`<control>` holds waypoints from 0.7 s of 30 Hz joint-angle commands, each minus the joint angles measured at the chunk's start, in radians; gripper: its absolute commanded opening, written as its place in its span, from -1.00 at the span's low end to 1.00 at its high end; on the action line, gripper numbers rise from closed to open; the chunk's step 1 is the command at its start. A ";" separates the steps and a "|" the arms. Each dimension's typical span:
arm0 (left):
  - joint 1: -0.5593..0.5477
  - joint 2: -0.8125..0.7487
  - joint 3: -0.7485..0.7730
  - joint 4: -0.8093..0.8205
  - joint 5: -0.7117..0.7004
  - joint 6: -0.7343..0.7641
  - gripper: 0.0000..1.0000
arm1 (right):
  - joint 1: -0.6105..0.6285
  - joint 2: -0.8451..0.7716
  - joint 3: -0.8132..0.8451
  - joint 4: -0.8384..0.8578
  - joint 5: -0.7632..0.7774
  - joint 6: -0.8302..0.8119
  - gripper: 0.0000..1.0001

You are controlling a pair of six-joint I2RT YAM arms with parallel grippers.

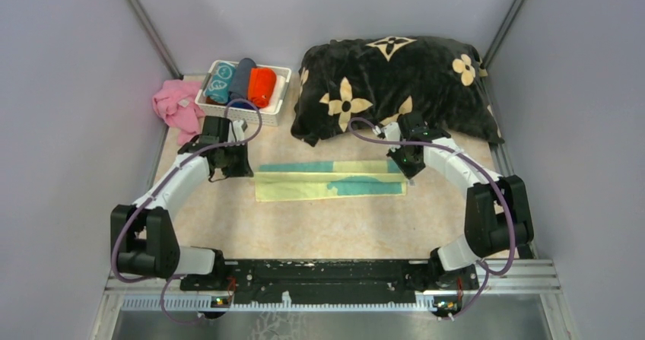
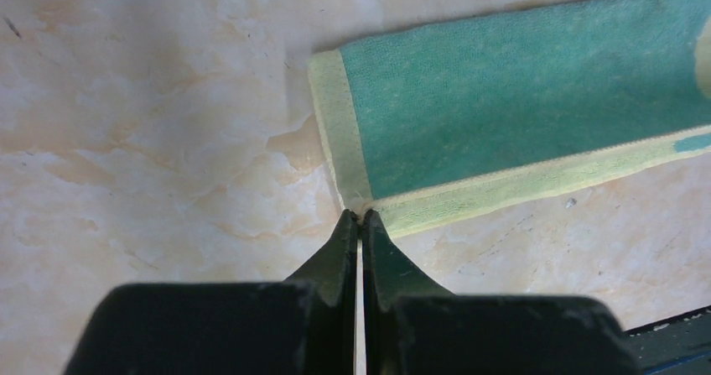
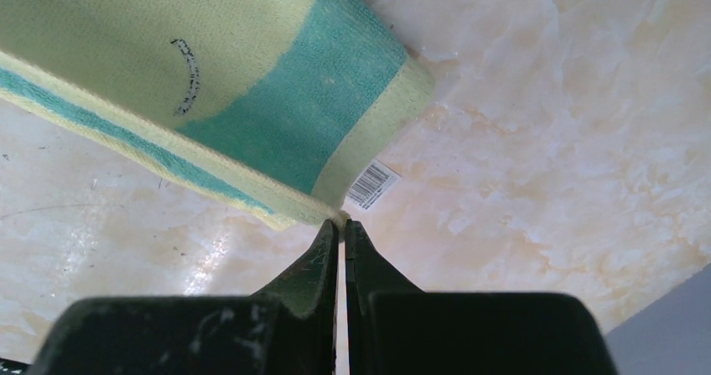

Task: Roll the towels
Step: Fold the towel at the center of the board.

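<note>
The pale yellow towel (image 1: 304, 187) with teal patches lies on the table as a long, narrow folded strip between my two grippers. My left gripper (image 1: 252, 171) is shut on the towel's left end; in the left wrist view its tips (image 2: 360, 217) pinch the corner of the towel (image 2: 520, 90). At the right end my right gripper (image 1: 408, 173) is shut too, its tips (image 3: 342, 222) pinching the towel (image 3: 168, 65) at the corner beside a barcode label (image 3: 371, 184). A rolled teal towel (image 1: 220, 82) and a rolled orange-red towel (image 1: 262, 86) sit in the white basket (image 1: 283, 72).
A dark blue-grey roll (image 1: 243, 77) lies between the two rolls in the basket. A pink cloth (image 1: 175, 108) is heaped left of the basket. The big black cushion with cream flowers (image 1: 392, 81) fills the back right, just behind the right gripper.
</note>
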 commanded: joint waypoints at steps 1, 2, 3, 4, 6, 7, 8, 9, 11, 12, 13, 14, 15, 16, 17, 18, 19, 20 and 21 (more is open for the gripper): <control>0.005 -0.058 0.003 -0.028 -0.026 -0.049 -1.00 | 0.003 -0.055 0.025 -0.038 0.058 0.011 -1.00; 0.005 -0.059 0.002 -0.035 -0.022 -0.061 -1.00 | 0.005 -0.059 0.023 -0.043 0.051 0.012 -1.00; 0.005 -0.062 -0.002 -0.039 -0.024 -0.075 -1.00 | 0.008 -0.059 0.021 -0.048 0.048 0.013 -1.00; 0.005 -0.064 -0.010 -0.039 -0.029 -0.089 -1.00 | 0.010 -0.057 0.018 -0.051 0.047 0.015 -1.00; 0.005 -0.068 -0.029 -0.030 -0.029 -0.111 -1.00 | 0.011 -0.047 0.011 -0.055 0.036 0.016 -1.00; 0.005 -0.064 -0.037 -0.028 -0.022 -0.124 -1.00 | 0.012 -0.037 0.008 -0.057 0.029 0.015 -1.00; 0.003 -0.060 -0.043 -0.021 -0.019 -0.130 -1.00 | 0.013 -0.025 0.005 -0.060 0.026 0.014 -1.00; -0.002 -0.056 -0.046 -0.018 -0.026 -0.138 -1.00 | 0.015 -0.013 0.003 -0.059 0.027 0.015 -1.00; -0.003 -0.045 -0.049 -0.020 -0.040 -0.152 -1.00 | 0.022 0.012 0.000 -0.065 0.027 0.012 -1.00; -0.003 -0.038 -0.051 -0.019 -0.035 -0.159 -1.00 | 0.025 0.024 0.000 -0.067 0.033 0.012 -1.00; -0.003 -0.030 -0.051 -0.018 -0.026 -0.162 -1.00 | 0.027 0.034 -0.001 -0.066 0.036 0.012 -1.00; -0.003 -0.021 -0.049 -0.020 -0.023 -0.168 -0.98 | 0.029 0.041 -0.003 -0.066 0.031 0.008 -0.95; -0.003 -0.014 -0.050 -0.023 -0.026 -0.175 -0.92 | 0.033 0.047 -0.004 -0.066 0.026 0.006 -0.87; -0.003 -0.010 -0.055 -0.023 -0.029 -0.181 -0.83 | 0.038 0.049 -0.004 -0.065 0.023 0.004 -0.81; -0.003 -0.013 -0.064 -0.018 -0.026 -0.187 -0.76 | 0.045 0.050 -0.003 -0.067 0.019 0.001 -0.75; -0.003 -0.021 -0.071 -0.012 -0.020 -0.194 -0.69 | 0.050 0.048 -0.004 -0.071 0.016 -0.002 -0.67; -0.003 -0.032 -0.078 -0.008 -0.011 -0.201 -0.60 | 0.055 0.044 -0.003 -0.076 0.014 -0.002 -0.58; -0.003 -0.045 -0.083 -0.007 0.002 -0.208 -0.45 | 0.058 0.038 0.000 -0.084 0.014 -0.003 -0.48; -0.003 -0.062 -0.086 -0.008 0.013 -0.215 -0.33 | 0.063 0.029 0.005 -0.093 0.013 -0.002 -0.40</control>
